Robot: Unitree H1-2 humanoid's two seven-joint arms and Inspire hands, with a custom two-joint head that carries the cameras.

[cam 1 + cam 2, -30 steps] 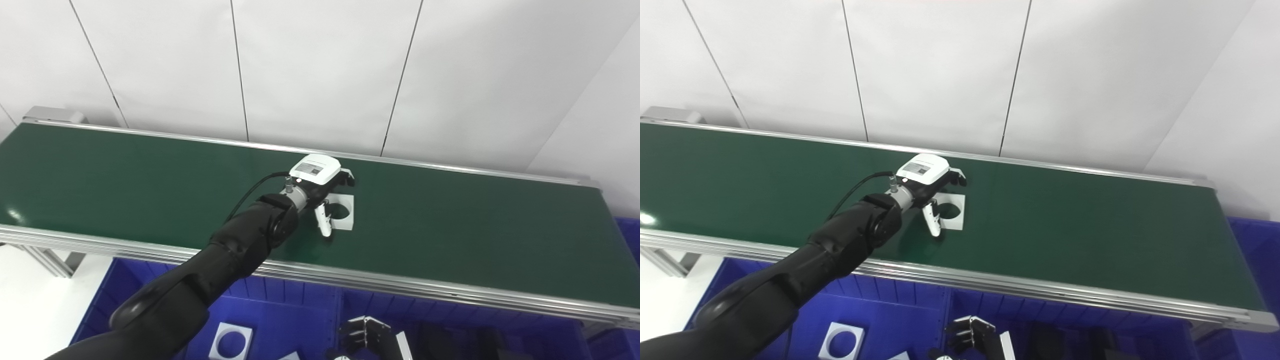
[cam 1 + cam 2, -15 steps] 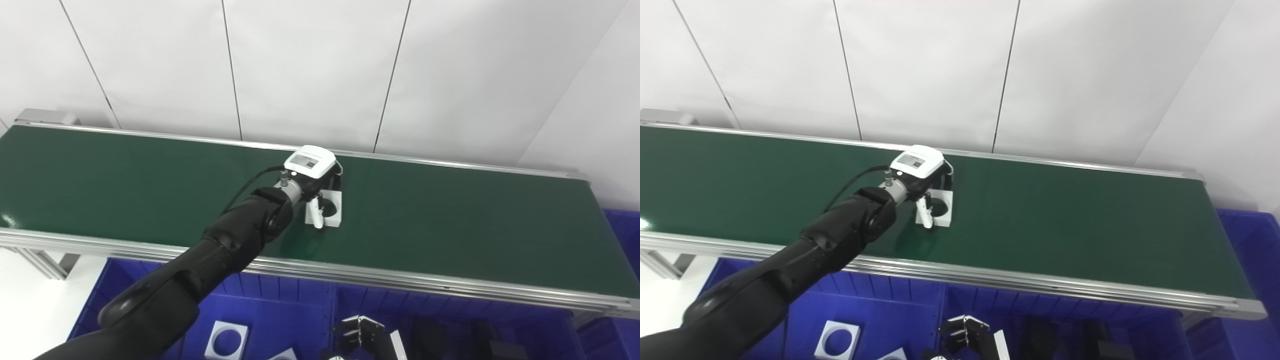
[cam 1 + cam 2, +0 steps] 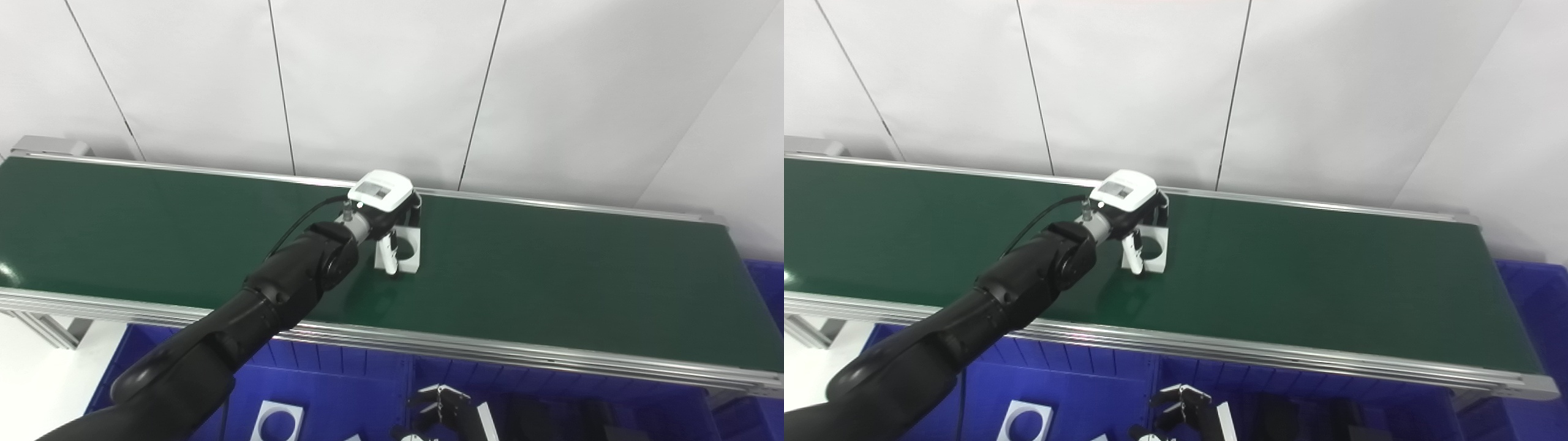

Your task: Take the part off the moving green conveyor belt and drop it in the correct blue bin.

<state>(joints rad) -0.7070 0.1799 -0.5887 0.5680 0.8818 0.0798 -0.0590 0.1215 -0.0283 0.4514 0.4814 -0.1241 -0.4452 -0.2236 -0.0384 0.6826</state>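
The green conveyor belt runs across the view between a far silver rail under the white panelled wall and a near silver rail. Nearly all of its surface lies bare to the left and right of the one part on it.

The left hand reaches out over the middle of the belt, its white back facing up. Its fingers are clasped on the part, a white square plate with a round hole: the thumb presses the plate's near left edge and dark fingers come down over its far edge. The plate is tipped up off the belt, its lower edge at or just above the surface; I cannot tell which.

Below the near rail sits a blue bin holding another white holed plate. The right hand hangs low at the bottom edge over the bins, fingers spread apart and grasping nothing. Darker shapes lie in the bin to its right, too dim to make out.
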